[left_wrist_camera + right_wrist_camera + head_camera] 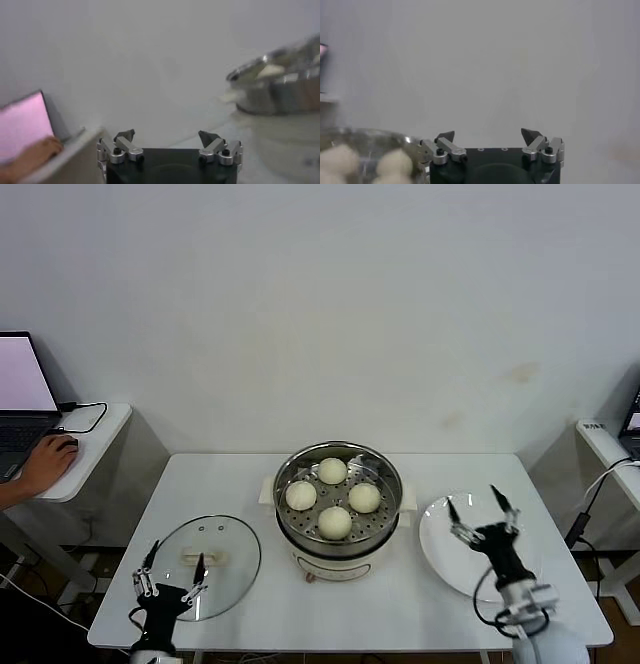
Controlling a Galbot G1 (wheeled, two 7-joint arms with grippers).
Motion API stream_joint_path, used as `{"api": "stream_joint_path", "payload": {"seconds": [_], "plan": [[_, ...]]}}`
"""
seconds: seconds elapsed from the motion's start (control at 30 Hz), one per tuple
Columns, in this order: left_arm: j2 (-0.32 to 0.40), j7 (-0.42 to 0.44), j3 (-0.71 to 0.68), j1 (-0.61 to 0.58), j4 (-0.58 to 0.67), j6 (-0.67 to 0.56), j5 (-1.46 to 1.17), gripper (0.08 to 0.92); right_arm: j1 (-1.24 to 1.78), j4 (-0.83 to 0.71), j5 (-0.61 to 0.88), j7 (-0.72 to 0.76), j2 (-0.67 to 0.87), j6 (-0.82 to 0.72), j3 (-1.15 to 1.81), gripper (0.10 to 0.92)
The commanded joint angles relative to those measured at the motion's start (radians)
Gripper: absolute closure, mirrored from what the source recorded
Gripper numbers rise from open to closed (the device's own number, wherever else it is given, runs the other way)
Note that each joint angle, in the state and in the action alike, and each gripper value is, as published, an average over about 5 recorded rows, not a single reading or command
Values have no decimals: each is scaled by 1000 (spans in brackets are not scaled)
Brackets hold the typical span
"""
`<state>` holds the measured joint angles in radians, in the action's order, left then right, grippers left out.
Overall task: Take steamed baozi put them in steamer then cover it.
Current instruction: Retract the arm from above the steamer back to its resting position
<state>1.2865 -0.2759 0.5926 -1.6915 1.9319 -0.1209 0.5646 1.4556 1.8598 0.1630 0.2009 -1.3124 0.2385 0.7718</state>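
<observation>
I am holding my left hand (172, 572) with fingers apart at the near edge of the clear glass lid (207, 564), which is lying flat on the white bench (400, 609), and my right hand (483, 510) is hovering, fingers apart, over the bare white plate (440, 549). Farther back, four smooth round buns (333, 496) are sitting in the shiny perforated steamer (338, 507), so I am judging only the covering is left.
</observation>
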Motion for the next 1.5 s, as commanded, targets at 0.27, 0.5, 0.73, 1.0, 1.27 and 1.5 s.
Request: {"api": "stream_joint_path", "payload": {"seconds": [0.27, 0.5, 0.73, 1.0, 1.27, 1.5], "plan": [[-86, -87, 95, -3, -214, -62, 795, 177, 106, -81, -106, -54, -149, 113, 181, 202], [-99, -97, 37, 94, -264, -81, 804, 177, 115, -95, -87, -55, -150, 111, 179, 203], [-136, -84, 7, 175, -341, -77, 796, 177, 125, -110, -69, -50, -161, 109, 179, 203], [-152, -84, -22, 265, -408, -78, 803, 177, 130, -131, 3, -26, -167, 96, 170, 203], [-161, -75, -42, 336, -454, -77, 801, 177, 137, -137, -9, -22, -175, 105, 167, 202], [-163, -71, -56, 383, -490, -76, 804, 177, 140, -139, -16, -19, -177, 107, 166, 203]]}}
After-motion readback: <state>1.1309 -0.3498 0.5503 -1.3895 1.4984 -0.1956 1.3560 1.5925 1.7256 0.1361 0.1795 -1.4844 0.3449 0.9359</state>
